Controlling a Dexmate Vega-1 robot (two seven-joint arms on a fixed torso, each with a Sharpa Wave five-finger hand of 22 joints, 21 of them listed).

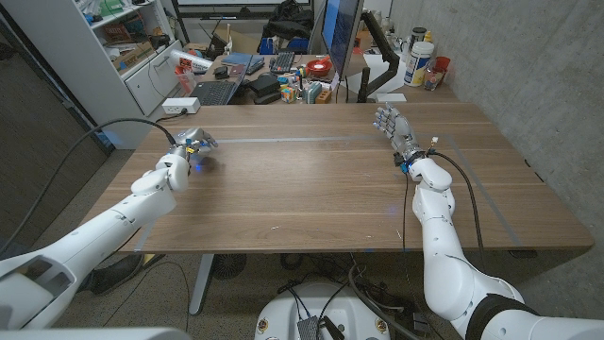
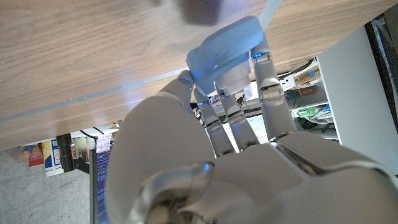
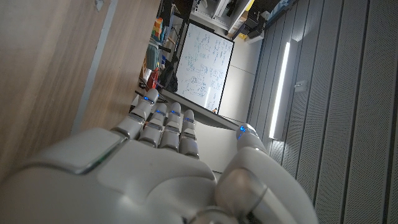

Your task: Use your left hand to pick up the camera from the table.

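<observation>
Upper left of the wooden tabletop (image 1: 321, 189), the camera (image 2: 225, 51) is being gripped by the left hand (image 1: 193, 144) and looks lifted clear; right hand (image 1: 392, 127) is being held open, empty.

We count one camera (image 2: 225, 53), pale blue, gripped by the left hand (image 1: 192, 144) above the wooden table (image 1: 321, 189), and we see two robot hands in all, the right hand (image 1: 394, 127) standing over the same table with nothing in it. Behind the table's far edge we count one laptop (image 1: 215, 91) and one monitor (image 1: 342, 33).
</observation>
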